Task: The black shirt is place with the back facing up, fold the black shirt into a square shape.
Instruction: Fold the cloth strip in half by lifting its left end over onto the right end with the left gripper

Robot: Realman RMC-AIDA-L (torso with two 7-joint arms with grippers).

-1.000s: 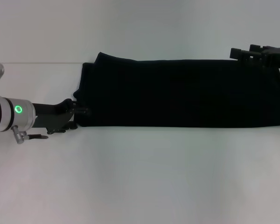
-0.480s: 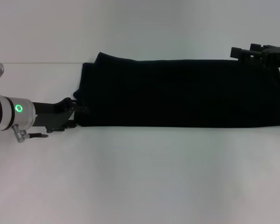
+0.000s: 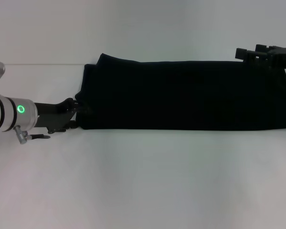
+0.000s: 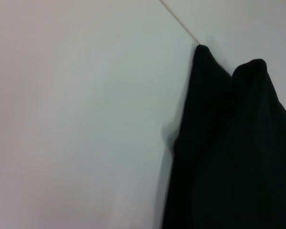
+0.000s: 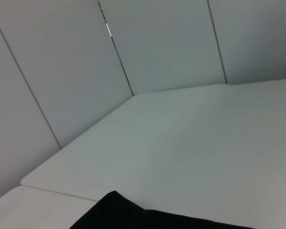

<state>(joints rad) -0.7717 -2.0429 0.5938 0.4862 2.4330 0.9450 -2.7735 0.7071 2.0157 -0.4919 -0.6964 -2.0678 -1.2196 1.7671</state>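
Lying on the white tabletop (image 3: pixel 143 181), the black shirt (image 3: pixel 186 95) forms a long folded band running across the middle, from left of centre out to the right edge. Its near edge is straight; its left end shows a rounded fold and a small bulge at the near-left corner.

The left gripper (image 3: pixel 78 114) sits low at the shirt's left end, close to the tabletop's left edge. Its fingertips meet the fabric at the near-left corner of the band. The fingers are part open, not closed on the cloth, though black fingers merge with black fabric. The left wrist view shows only the shirt's folded end (image 4: pixel 229 152) against the table surface.

The right gripper (image 3: pixel 257 53) hangs at the far-right corner, beside the shirt's far edge. Its fingers are open, but how wide their spacing is cannot be told.
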